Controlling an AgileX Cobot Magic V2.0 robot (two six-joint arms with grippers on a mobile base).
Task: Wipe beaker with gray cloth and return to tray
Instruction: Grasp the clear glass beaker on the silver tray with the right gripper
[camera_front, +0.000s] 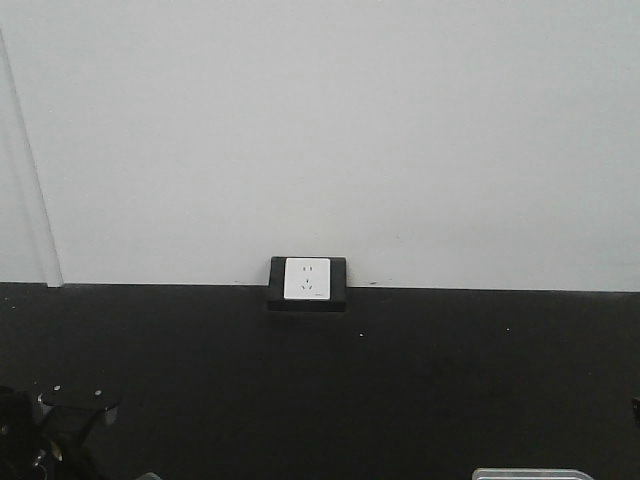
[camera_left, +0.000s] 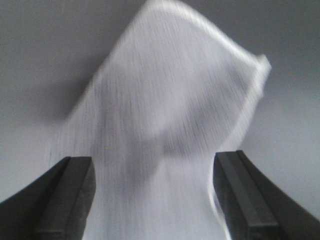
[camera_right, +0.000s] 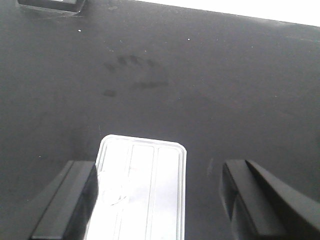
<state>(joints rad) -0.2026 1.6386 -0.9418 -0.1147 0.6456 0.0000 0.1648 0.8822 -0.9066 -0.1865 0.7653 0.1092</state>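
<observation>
The gray cloth (camera_left: 170, 115) fills the left wrist view, blurred and pale, with a light stitched edge at its upper right. It runs between the fingers of my left gripper (camera_left: 152, 157), which stand wide apart and open. In the right wrist view the silvery tray (camera_right: 165, 200) lies on the black table under my right gripper (camera_right: 157, 164), which is open with nothing between its fingers. Faint glassy outlines on the tray's left part, beside the left finger, look like the clear beaker (camera_right: 114, 194). The tray's far edge (camera_front: 530, 473) shows at the bottom of the front view.
The black tabletop (camera_front: 400, 380) runs back to a white wall with a socket in a dark box (camera_front: 307, 283). Part of my left arm (camera_front: 50, 430) shows at the lower left. A smudged print marks the table (camera_right: 132, 75) beyond the tray.
</observation>
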